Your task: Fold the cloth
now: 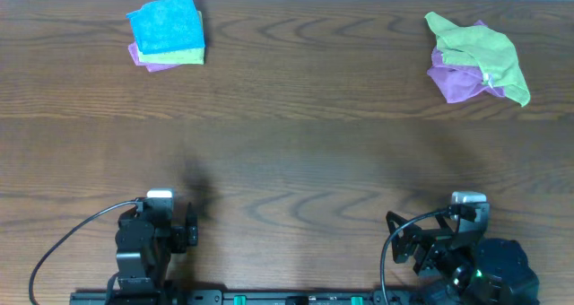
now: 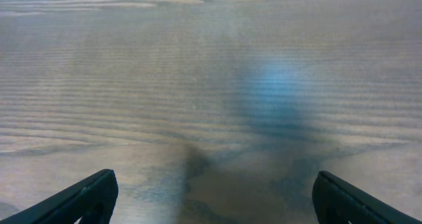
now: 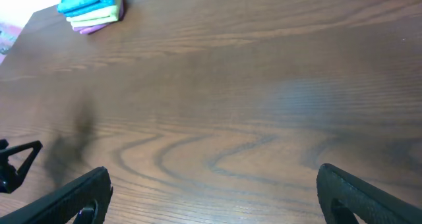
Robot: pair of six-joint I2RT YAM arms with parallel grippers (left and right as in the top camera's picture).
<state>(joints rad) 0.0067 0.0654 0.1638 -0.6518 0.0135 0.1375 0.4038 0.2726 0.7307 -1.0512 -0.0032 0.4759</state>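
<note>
The left pincer is spread wide, its two dark fingertips at the lower corners of its wrist view, holding nothing and with only bare wood between them. The right pincer is equally wide and empty, hanging above the worktop without touching anything.

Both arms sit at the near edge. The left one is straight down from the folded stack and well apart from it. The right one is diagonally across, farther off.

The stack lies by the far edge, with a blue cloth on top, a green one under it and a purple one at the bottom. Well to its right, along the same far edge, a crumpled green cloth is draped over a rumpled purple cloth, the two touching in one loose heap.

The worktop is dark brown wood with clear grain. A pale strip runs beyond its far edge.
</note>
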